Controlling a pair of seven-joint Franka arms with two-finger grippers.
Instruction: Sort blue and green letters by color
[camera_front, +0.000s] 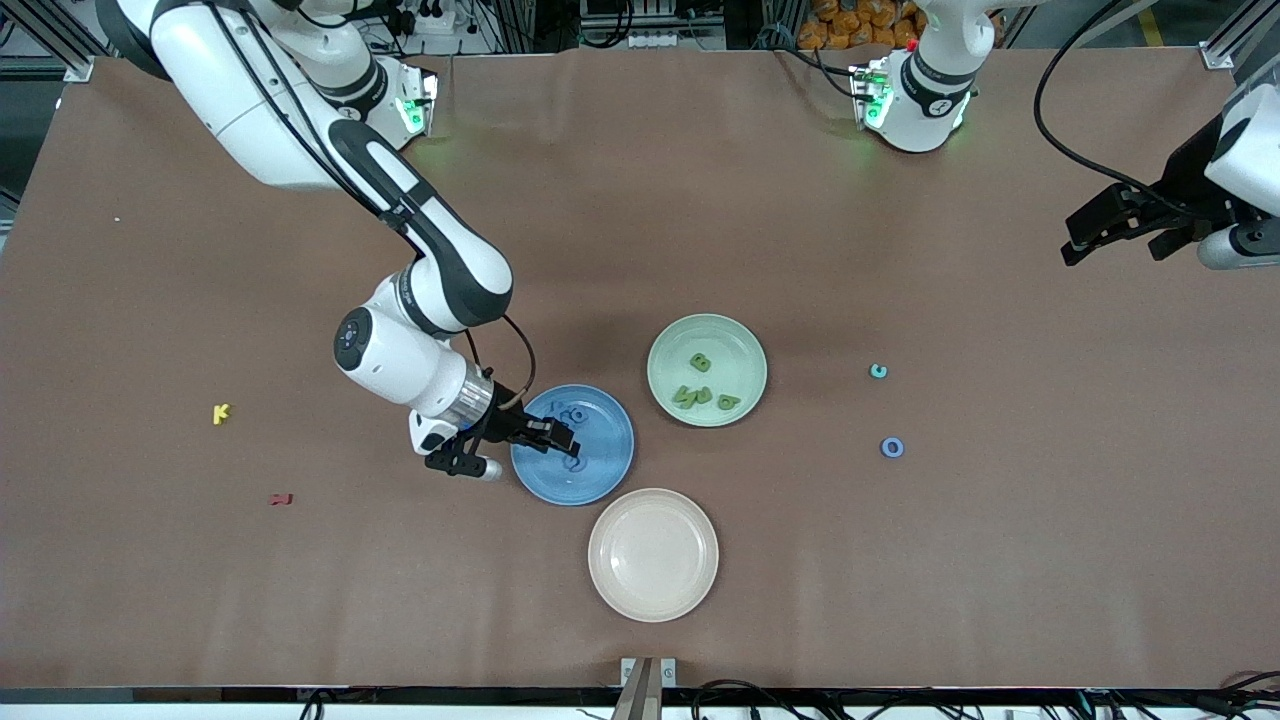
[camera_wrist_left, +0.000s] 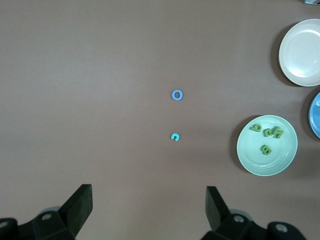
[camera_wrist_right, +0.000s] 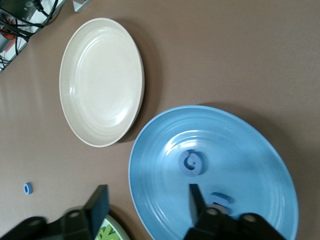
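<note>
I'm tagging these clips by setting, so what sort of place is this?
Probably a robotics lab workbench: a brown-covered table framed by aluminium rails and cables, where the right claw hangs open over a blue plate and the left claw waits, open, at the table's edge.

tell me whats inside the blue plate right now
At least three blue letters lie in the blue plate: a round one and others partly hidden by the open right gripper over the plate, so their shapes are unclear.
</note>
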